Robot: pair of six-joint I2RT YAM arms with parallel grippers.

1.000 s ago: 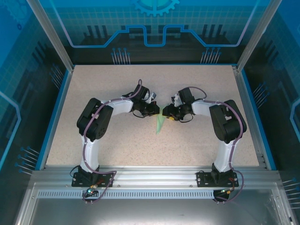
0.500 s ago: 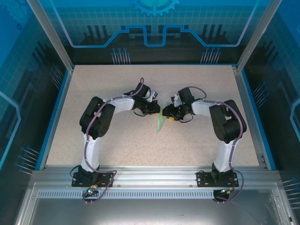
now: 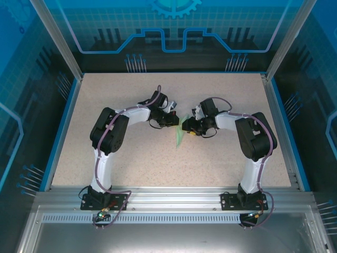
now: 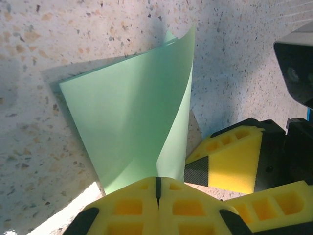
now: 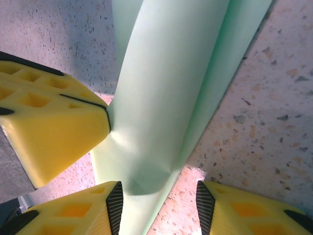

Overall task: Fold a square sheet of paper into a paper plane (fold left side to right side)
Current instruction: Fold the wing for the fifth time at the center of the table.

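Halfway-ish, I'd guess: left gripper [image 4: 157,188] clamped tight on the narrow folded paper [image 4: 132,112], right gripper [image 5: 159,208] half-open straddling it, gripping nothing; creasing remains.

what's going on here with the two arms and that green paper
Two robot arms are folding a pale green paper in the middle of the speckled table. The left gripper is shut on one edge and holds a flap curled up off the table. The right gripper is open, with one finger on each side of the paper, not pinching it. The paper is only partly folded, not yet a plane.
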